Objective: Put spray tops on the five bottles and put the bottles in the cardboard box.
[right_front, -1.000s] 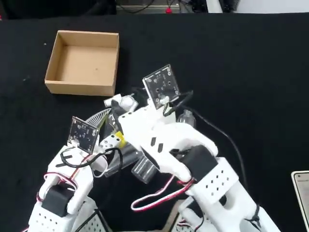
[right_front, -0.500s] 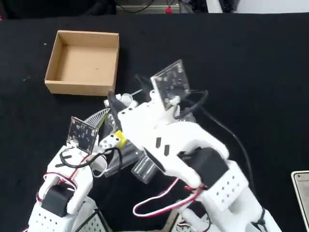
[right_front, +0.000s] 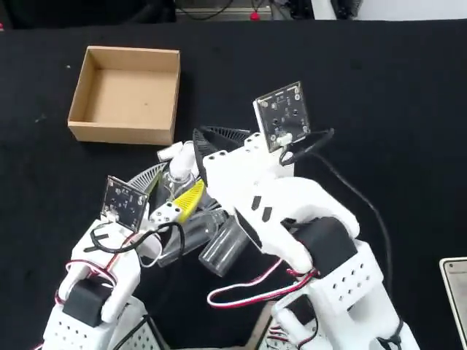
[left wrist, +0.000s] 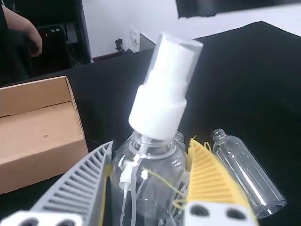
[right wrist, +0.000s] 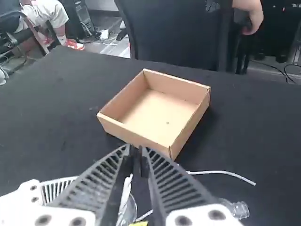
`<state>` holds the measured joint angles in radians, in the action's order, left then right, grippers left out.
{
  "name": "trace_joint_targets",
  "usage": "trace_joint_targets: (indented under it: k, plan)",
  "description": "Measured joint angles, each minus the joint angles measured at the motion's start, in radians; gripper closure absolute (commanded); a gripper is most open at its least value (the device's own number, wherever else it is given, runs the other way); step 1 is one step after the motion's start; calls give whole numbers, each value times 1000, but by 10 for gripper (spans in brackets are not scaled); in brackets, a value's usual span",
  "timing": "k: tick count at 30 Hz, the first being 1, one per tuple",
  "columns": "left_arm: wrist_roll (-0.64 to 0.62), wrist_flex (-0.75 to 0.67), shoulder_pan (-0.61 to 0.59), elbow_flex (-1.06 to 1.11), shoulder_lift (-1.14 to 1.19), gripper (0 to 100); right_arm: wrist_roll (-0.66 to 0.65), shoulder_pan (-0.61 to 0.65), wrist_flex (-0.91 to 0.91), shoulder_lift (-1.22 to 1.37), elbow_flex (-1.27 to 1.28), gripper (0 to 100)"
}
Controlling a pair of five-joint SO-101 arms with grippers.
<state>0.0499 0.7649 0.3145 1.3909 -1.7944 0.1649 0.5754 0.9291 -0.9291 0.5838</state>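
1 spray-topped bottle [left wrist: 151, 181] in left gripper [left wrist: 150, 144]

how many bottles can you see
3 sure: a bottle in the left gripper, spray top on; second bottle lying beside it; third bottle lying between the arms. Others may be hidden.

Bare desk [right_front: 44, 168] leads to the box [right_front: 120, 133]; near my left fingers [right_front: 188, 198], loose bottles [right_front: 219, 251] and my right arm [right_front: 292, 211] crowd the way.
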Motion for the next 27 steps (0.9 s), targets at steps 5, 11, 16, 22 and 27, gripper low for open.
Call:
trace_joint_targets:
  k: [5,11,16,22,27]
  plan:
    - [0,0,-3,0,0,905,0,38,-77,-5,72,986]
    - [0,0,-3,0,0,905,0,49,-124,-6,92,985]
    - [0,0,-3,0,0,905,0,49,-124,-6,98,960]
    - [0,0,-3,0,-2,905,0,54,-21,-23,9,812]
    - [0,0,-3,0,-2,905,0,60,41,-23,-98,812]
